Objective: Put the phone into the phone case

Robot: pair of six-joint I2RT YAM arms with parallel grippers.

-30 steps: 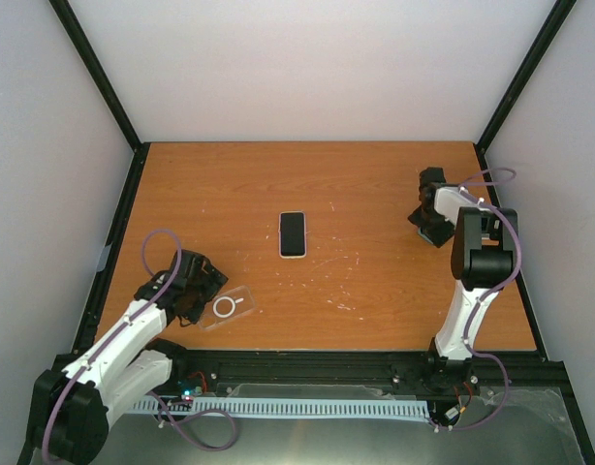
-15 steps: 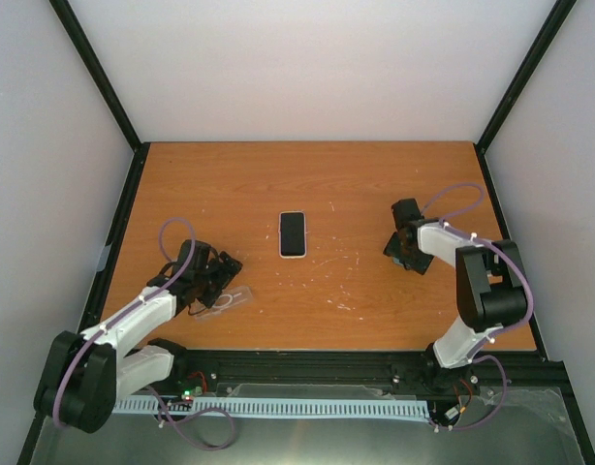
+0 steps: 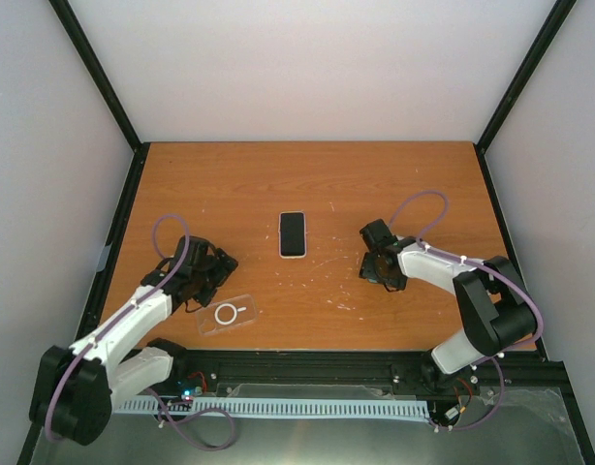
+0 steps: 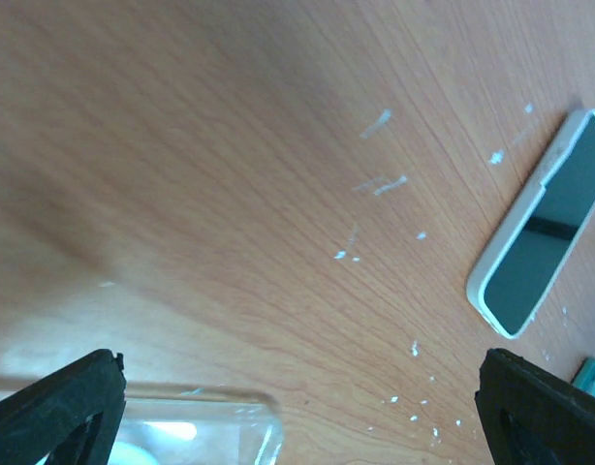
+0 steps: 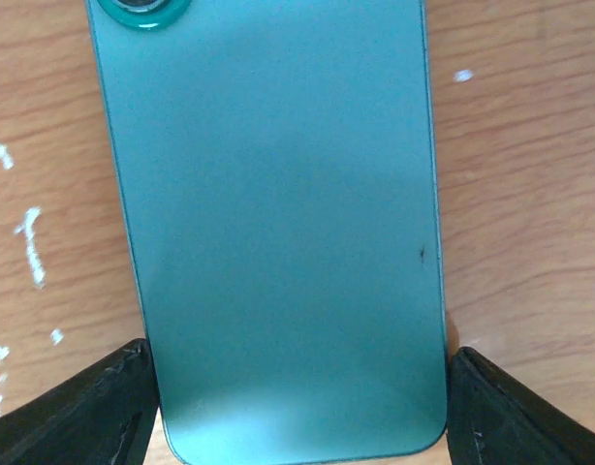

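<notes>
A teal phone fills the right wrist view, back side up with its camera ring at the top. My right gripper is shut on its two long edges just above the wood. In the top view that gripper hangs right of centre and hides the phone. The clear phone case, with a white ring on it, lies flat at the near left. Its corner shows low in the left wrist view. My left gripper hovers open just beyond the case's far end, holding nothing.
A second phone with a white rim and dark screen lies face up at the table's centre; it shows in the left wrist view too. White specks mark the wood. Black frame posts stand at the table's edges.
My right arm has swung from the far right toward the centre and nearer the front, carrying the teal phone. The left gripper shifted slightly away from the case, which has moved slightly nearer the front.
</notes>
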